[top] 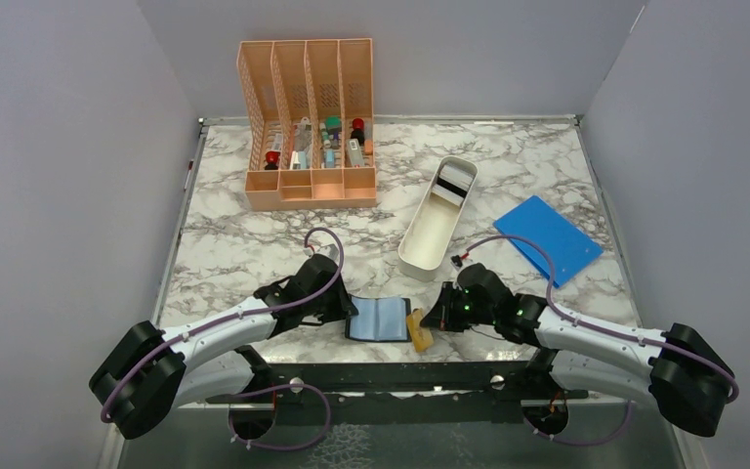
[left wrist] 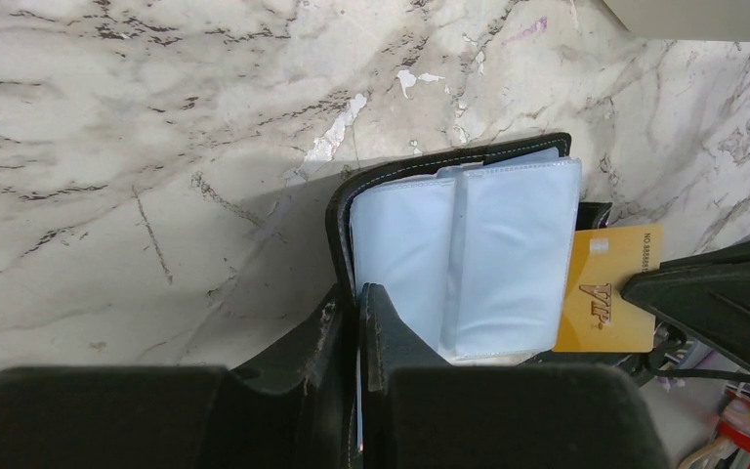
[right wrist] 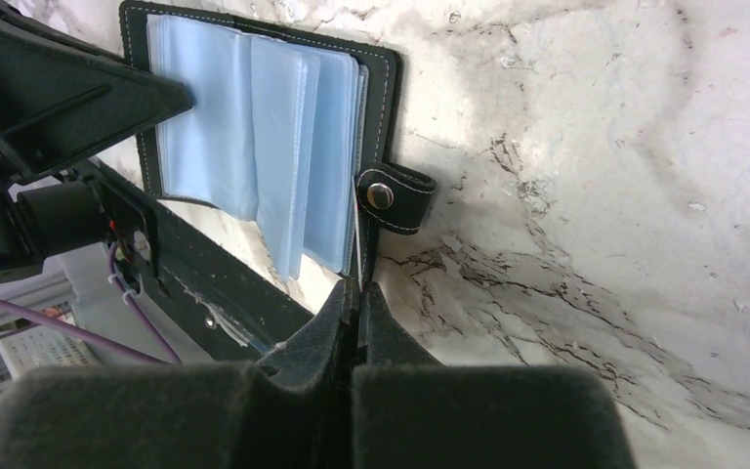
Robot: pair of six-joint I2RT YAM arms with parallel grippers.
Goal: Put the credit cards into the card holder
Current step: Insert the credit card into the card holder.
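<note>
1. Marble-patterned table (top: 244, 244). A small black stitched folding card holder (top: 379, 319) lies open at 6 o'clock, close to the near edge and between the two arms. Its pale-blue clear plastic sleeves face up.
2. Left gripper (top: 349, 313) is at the holder's 9 o'clock side. Its fingers (left wrist: 383, 337) are pinched almost together on the holder's edge, with a sliver of pale sleeve showing between them.
3. Right gripper (top: 432, 318) is at the holder's 3 o'clock side. Its fingers (right wrist: 376, 315) are fully closed on a gold card (top: 420, 332), a thin rectangular plastic one printed "VIP".
4. The left wrist view shows the gold card's inner long edge touching the outer edge of the sleeves. It is not inside a sleeve.
5. The black snap tab (right wrist: 395, 198) sticks out from the holder's 3 o'clock side, unfastened.
6. Peach slotted plastic desk organizer (top: 310, 127) at 11 o'clock. Long white oblong tray (top: 435, 220) near centre, toward 1 o'clock. Flat blue rectangle (top: 547, 237) at 3 o'clock.
</note>
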